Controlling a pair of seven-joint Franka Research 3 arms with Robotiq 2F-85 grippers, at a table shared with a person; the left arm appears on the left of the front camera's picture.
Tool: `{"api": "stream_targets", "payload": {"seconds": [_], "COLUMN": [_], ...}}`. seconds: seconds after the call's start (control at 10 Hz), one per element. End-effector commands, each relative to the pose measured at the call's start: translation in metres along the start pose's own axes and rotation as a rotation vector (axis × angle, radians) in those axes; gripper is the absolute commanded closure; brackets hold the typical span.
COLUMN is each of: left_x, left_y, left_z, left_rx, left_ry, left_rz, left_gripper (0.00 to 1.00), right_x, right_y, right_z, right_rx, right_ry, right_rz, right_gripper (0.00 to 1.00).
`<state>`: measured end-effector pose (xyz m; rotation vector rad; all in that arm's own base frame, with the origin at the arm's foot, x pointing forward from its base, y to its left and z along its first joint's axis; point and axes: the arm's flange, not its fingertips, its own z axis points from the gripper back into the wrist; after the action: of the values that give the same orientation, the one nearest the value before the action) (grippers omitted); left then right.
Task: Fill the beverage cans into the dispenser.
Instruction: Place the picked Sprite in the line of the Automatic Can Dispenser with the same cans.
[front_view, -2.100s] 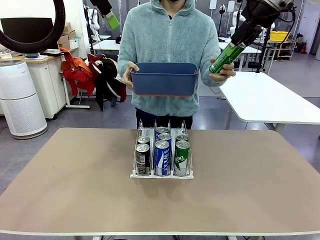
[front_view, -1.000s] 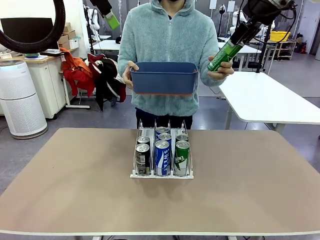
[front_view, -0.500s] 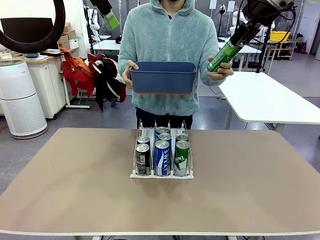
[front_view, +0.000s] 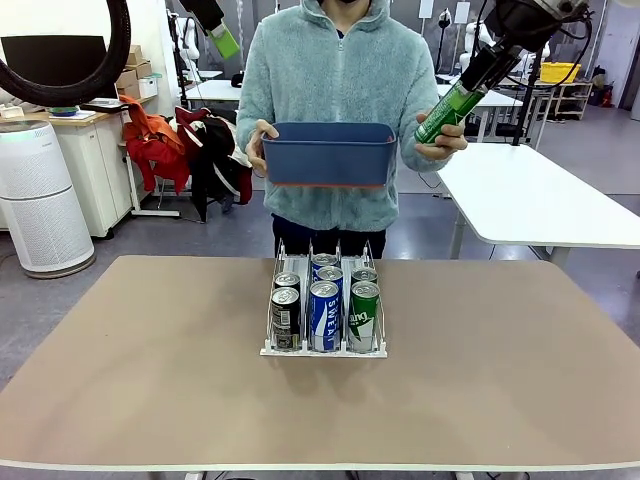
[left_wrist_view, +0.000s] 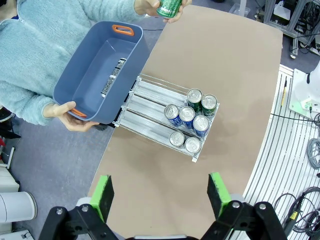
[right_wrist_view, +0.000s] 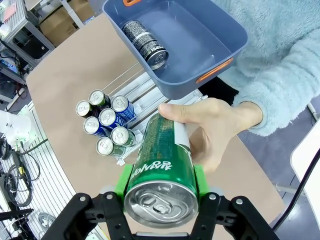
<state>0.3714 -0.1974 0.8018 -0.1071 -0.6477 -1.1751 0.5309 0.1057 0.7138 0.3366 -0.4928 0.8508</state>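
High at the far right, my right gripper (front_view: 472, 82) is shut on a green beverage can (front_view: 446, 111), (right_wrist_view: 161, 165), tilted in the air. A person's hand (right_wrist_view: 215, 125) grips the can's far end. That green can (left_wrist_view: 169, 7) is at the top edge of the left wrist view. The white dispenser (front_view: 325, 350), (left_wrist_view: 145, 100), (right_wrist_view: 137, 90) stands mid-table with several cans (front_view: 324, 305) at its front: black, blue and green lanes. My left gripper (left_wrist_view: 161, 194), (front_view: 222, 38) hangs open high above the table, holding nothing.
The person across the table holds a dark blue bin (front_view: 330, 155), (right_wrist_view: 200, 45) in the other hand, above the table's far edge. One black can (right_wrist_view: 145, 44), (left_wrist_view: 112, 77) lies inside it. The brown table (front_view: 150, 360) is bare around the dispenser.
About two seconds ago the green can, my right gripper and the person's hand shifted slightly. Over the last second nothing has visibly moved.
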Motion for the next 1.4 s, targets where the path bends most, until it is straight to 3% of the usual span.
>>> {"api": "stream_targets", "payload": {"seconds": [0.0, 1.3], "left_x": [-0.0035, -0.0035], "left_y": [0.0005, 0.0005], "left_z": [-0.0004, -0.0004], "left_rx": [0.0, 0.0], "left_ry": [0.013, 0.013], "left_rz": [-0.003, -0.003], "left_gripper": [0.0, 0.0], "right_x": [0.0, 0.0], "right_y": [0.0008, 0.0008], "right_z": [0.0004, 0.0004], "right_rx": [0.002, 0.002], "right_ry": [0.002, 0.002], "right_rz": [0.001, 0.001], "right_gripper": [1.0, 1.0]}}
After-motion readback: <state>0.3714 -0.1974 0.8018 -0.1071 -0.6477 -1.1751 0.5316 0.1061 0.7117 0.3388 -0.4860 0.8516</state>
